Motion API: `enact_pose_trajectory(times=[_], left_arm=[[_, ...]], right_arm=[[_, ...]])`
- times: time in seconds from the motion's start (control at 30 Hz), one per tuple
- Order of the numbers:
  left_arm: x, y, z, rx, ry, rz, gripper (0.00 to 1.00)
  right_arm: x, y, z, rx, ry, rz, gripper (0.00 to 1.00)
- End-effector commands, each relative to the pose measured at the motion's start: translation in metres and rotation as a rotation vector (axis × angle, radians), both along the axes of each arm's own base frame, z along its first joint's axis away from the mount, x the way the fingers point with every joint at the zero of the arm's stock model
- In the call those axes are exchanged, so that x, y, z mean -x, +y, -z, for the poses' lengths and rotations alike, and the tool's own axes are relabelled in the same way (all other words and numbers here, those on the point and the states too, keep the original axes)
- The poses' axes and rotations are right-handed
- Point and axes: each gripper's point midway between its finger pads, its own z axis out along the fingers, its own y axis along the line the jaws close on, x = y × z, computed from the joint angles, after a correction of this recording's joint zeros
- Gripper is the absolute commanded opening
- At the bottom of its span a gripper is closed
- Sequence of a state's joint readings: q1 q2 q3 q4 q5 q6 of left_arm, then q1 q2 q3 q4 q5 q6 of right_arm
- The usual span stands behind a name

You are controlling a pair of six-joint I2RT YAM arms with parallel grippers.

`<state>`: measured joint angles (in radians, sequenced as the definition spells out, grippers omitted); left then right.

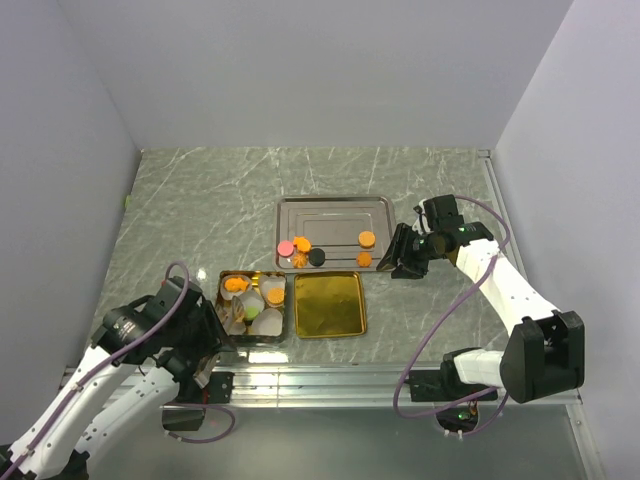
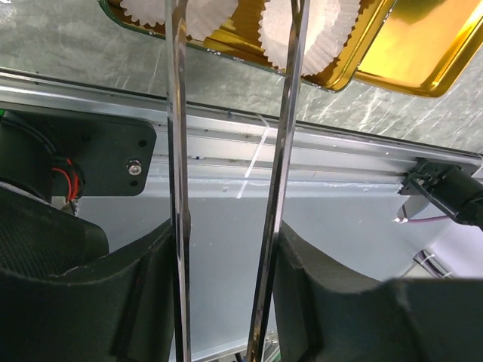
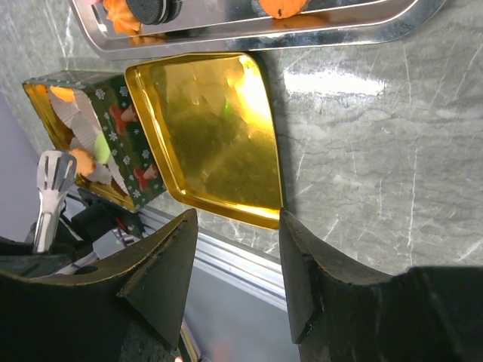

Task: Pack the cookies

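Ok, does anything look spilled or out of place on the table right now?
Nothing stands out. The loose cookies all lie on the silver tray, none spilled off it, and the others sit in the tin among the paper cups. The gold lid lies flat beside the tin.

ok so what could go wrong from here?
The tongs in the left gripper point straight at the paper cups and could snag one. The pink cookie, an orange cookie and the black cookie crowd together on the tray, so a grab may knock a neighbour. The open right gripper hangs by the tray's edge and might bump it.
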<state>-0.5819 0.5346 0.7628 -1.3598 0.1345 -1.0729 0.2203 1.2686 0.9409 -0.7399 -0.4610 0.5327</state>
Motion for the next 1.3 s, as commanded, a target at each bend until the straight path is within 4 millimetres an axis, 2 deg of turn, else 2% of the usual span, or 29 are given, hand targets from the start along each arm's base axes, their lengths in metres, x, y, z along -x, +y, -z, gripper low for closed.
enact_pose_trajectory(times=[0.0,0.27,0.5,0.63,0.7,0.73,0.77,0.9,1.03,1.1,1.2,1.23,1.27], left_arm=[[0.005,0.002,0.0,0.005,0.02,-0.017,0.51],[0.002,0.003,-0.002,-0.012,0.012,-0.013,0.56],[-0.011,-0.001,-0.026,-0.004,-0.034,-0.019,0.57],[-0.026,-0.007,-0.042,-0.03,-0.042,-0.005,0.57],[-0.035,-0.011,-0.058,-0.027,-0.073,0.01,0.56],[-0.041,-0.013,-0.059,-0.049,-0.063,0.014,0.56],[-0.047,-0.016,-0.071,-0.042,-0.092,0.019,0.56],[-0.074,-0.023,-0.085,-0.097,-0.127,0.067,0.56],[-0.107,-0.044,-0.082,-0.134,-0.119,0.135,0.54],[-0.121,-0.056,-0.088,-0.121,-0.145,0.166,0.53],[-0.143,-0.084,-0.089,-0.099,-0.163,0.228,0.53],[-0.15,-0.098,-0.078,-0.11,-0.136,0.265,0.53],[-0.157,-0.108,-0.085,-0.108,-0.158,0.284,0.52]], right_arm=[[-0.007,0.003,-0.004,0.001,-0.041,-0.021,0.55],[-0.005,0.003,0.0,0.0,-0.033,-0.019,0.55],[-0.007,0.003,-0.001,0.001,-0.034,-0.02,0.55],[-0.008,0.002,-0.003,0.004,-0.04,-0.022,0.55],[-0.01,0.002,-0.005,0.005,-0.048,-0.021,0.54],[-0.01,0.002,-0.006,0.006,-0.052,-0.017,0.54],[-0.011,0.002,-0.007,0.006,-0.056,-0.016,0.54],[-0.014,-0.001,-0.015,0.014,-0.081,-0.004,0.54],[-0.018,-0.01,-0.026,0.032,-0.112,0.015,0.54],[-0.02,-0.017,-0.033,0.049,-0.128,0.033,0.54],[-0.021,-0.028,-0.041,0.074,-0.152,0.058,0.54],[-0.022,-0.033,-0.043,0.08,-0.158,0.079,0.54],[-0.022,-0.036,-0.044,0.084,-0.158,0.09,0.54]])
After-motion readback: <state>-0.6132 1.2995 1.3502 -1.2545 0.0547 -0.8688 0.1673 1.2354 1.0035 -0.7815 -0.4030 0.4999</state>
